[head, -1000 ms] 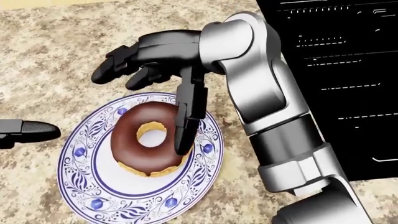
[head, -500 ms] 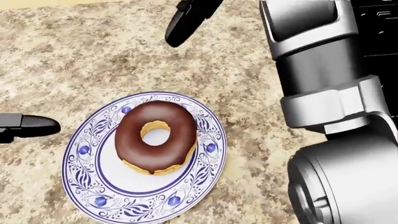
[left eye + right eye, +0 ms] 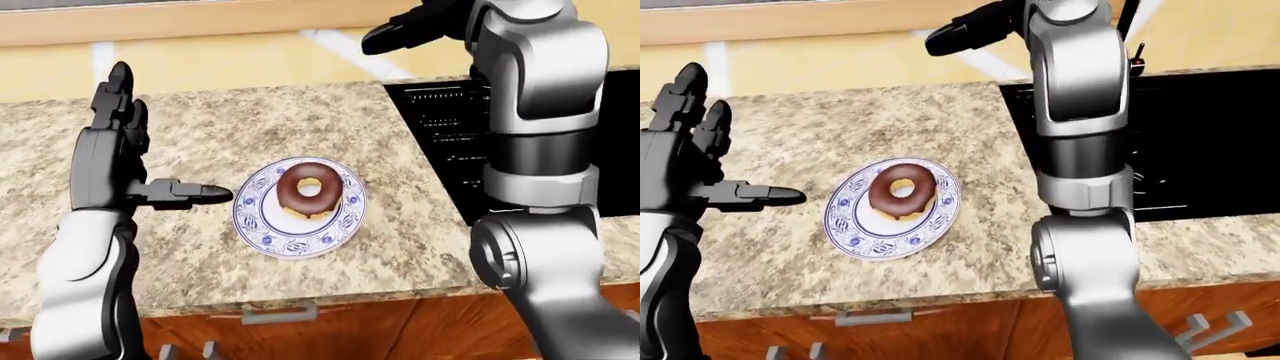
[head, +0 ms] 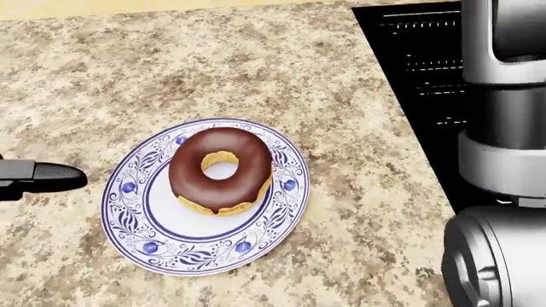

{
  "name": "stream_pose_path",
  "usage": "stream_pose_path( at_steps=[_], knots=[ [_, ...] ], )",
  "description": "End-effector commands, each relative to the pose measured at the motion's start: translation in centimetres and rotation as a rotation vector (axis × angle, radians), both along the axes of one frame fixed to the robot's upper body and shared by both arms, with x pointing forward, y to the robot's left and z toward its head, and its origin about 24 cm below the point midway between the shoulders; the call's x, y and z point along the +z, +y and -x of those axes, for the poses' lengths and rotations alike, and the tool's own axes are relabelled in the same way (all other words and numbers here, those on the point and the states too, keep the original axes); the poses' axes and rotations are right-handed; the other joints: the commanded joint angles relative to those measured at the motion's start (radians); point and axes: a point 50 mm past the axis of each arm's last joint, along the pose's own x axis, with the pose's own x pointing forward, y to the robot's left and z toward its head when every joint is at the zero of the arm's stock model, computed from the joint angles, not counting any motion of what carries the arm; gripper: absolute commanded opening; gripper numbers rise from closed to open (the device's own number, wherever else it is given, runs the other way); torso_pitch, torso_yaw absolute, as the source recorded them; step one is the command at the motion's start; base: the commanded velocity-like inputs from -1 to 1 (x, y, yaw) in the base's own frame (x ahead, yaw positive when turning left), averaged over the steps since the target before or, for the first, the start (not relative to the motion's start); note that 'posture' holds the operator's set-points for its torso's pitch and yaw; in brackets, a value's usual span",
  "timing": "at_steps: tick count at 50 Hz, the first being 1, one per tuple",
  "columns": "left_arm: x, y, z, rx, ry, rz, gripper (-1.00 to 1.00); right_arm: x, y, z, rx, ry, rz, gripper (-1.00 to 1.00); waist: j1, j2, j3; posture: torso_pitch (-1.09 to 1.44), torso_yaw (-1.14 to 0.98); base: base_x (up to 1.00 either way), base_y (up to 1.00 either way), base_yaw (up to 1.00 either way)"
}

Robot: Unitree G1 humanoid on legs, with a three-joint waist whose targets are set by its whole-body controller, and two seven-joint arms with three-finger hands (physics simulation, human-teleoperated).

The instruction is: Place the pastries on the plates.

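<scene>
A chocolate-glazed donut (image 4: pixel 221 169) lies on a white plate with a blue floral rim (image 4: pixel 136 230) on the speckled granite counter. My left hand (image 3: pixel 140 161) stands open to the left of the plate, fingers upright and thumb (image 4: pixel 51 174) pointing at the plate without touching it. My right hand (image 3: pixel 405 30) is raised high above the counter, at the top of the left-eye view, fingers spread and empty. Nothing is held by either hand.
A black cooktop (image 3: pixel 445 135) is set into the counter (image 4: pixel 324 83) right of the plate. My right arm (image 3: pixel 540 157) rises in front of it. Wooden cabinet fronts with handles (image 3: pixel 280 313) run below the counter edge. A yellowish floor lies beyond the counter.
My right hand has let go of the donut and lifted up and away, out of the head view. The donut stays on the plate. The view shifted slightly.
</scene>
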Motion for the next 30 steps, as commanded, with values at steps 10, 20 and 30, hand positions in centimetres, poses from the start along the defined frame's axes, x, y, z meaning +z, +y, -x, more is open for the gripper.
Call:
stream_pose_path(
  at_steps=[10, 20, 30],
  knots=[
    [1.4, 0.1, 0.4, 0.012, -0.067, -0.026, 1.00, 1.2, 0.3, 2.7, 0.018, -0.128, -0.047, 1.00, 0.029, 0.088, -0.033, 0.00, 0.00, -0.76, 0.00, 0.00],
    [1.7, -0.6, 0.0, -0.008, -0.069, -0.033, 1.00, -2.1, -1.2, 4.9, -0.022, -0.223, -0.130, 1.00, 0.049, -0.018, 0.024, 0.00, 0.00, -0.15, 0.00, 0.00],
    [1.0, -1.0, -0.3, -0.021, -0.066, -0.030, 1.00, -7.0, -2.8, 6.5, -0.065, -0.233, -0.238, 1.00, 0.034, -0.022, 0.001, 0.00, 0.00, 0.00, -0.14, 0.00]
  ],
)
